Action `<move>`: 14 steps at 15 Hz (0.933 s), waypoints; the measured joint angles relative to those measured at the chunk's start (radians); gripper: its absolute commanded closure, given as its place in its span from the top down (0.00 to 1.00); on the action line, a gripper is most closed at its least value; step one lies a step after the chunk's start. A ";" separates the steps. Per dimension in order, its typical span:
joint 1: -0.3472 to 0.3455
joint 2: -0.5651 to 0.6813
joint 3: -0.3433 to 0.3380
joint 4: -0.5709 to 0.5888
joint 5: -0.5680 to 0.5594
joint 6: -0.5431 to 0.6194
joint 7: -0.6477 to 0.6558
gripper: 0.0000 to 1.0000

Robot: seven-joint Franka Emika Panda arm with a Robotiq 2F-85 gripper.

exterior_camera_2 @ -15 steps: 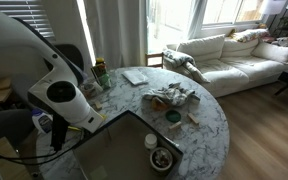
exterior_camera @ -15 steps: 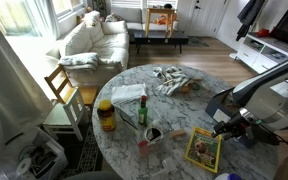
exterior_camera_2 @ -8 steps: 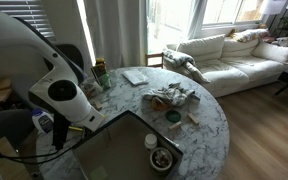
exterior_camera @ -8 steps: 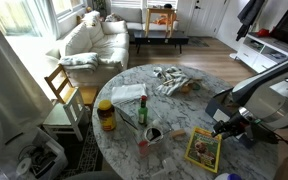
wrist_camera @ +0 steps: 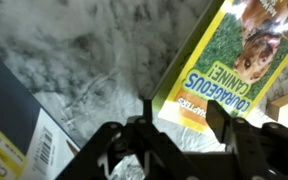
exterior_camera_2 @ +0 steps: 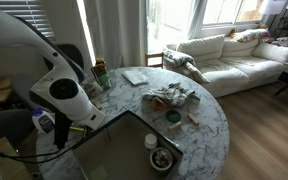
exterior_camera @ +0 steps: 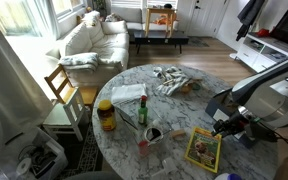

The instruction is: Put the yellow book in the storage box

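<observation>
Gripper (wrist_camera: 184, 120) is down low over the marble table (wrist_camera: 74, 50), jaws standing apart. One finger (wrist_camera: 220, 112) is over the corner of the yellow book (wrist_camera: 239, 60), the other over bare marble just beside it. Nothing clamped! In an exterior view, the book (exterior_camera: 203, 150) lies flat well in from the table's edge.

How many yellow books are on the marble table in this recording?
1. The yellow book lies flat in from the edge of the table beside the fingers; the arm hides some tabletop, so another may be hidden.
</observation>
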 measured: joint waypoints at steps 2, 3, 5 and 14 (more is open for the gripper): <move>0.000 0.000 -0.001 0.000 -0.005 0.000 0.006 0.24; 0.000 -0.001 -0.002 0.001 -0.005 0.000 0.007 0.15; 0.000 -0.001 -0.004 0.001 -0.007 0.000 0.013 0.02; -0.001 -0.013 -0.009 0.012 -0.012 -0.022 0.026 0.00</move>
